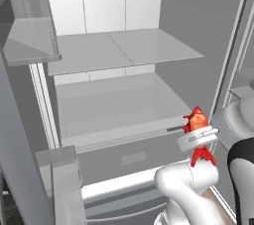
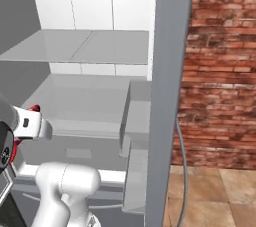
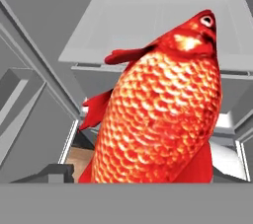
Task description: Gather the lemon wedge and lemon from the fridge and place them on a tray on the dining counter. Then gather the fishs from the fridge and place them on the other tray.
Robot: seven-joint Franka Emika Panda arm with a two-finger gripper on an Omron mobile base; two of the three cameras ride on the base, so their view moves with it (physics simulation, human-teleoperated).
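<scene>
Holding a red-orange fish [image 3: 158, 109] in front of the open fridge [image 1: 119, 55]; jaws spread wide and clamped on its body. Fingertips hidden behind the fish in hand view. From the left base, head and tail poke out either side of the wrist; shelves bare.

Arm's folded up tight, white elbow low in the left base view, wrist raised above it. The gripper [image 1: 198, 135] points forward and down, jaws spread wide around a red-orange fish [image 3: 158, 114], clamped on its body, head up.
</scene>
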